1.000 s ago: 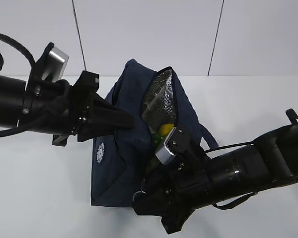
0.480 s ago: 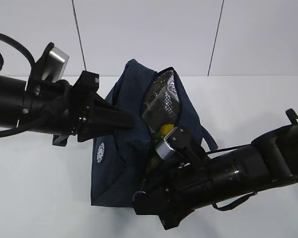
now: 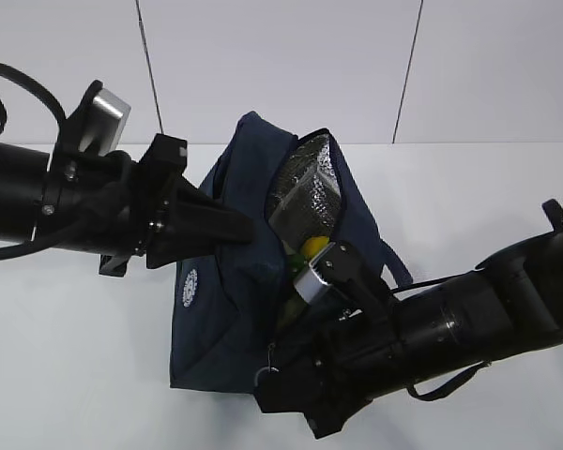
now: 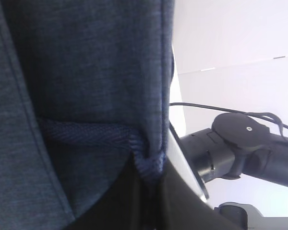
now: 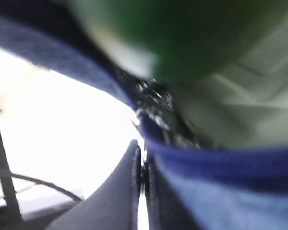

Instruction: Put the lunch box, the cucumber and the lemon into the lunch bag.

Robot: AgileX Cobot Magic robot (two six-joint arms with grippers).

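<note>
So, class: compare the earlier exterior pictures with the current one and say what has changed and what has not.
The right gripper closed its jaws by the lunch bag rim, and its arm slid slightly lower-right. The left gripper stayed shut on the bag's fabric; the lemon stayed inside the open bag.

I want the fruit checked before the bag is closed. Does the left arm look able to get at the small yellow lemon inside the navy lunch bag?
Probably not as things stand. The left gripper is shut on the navy fabric lunch bag, and the right arm lies across the opening beside the yellow lemon.
</note>
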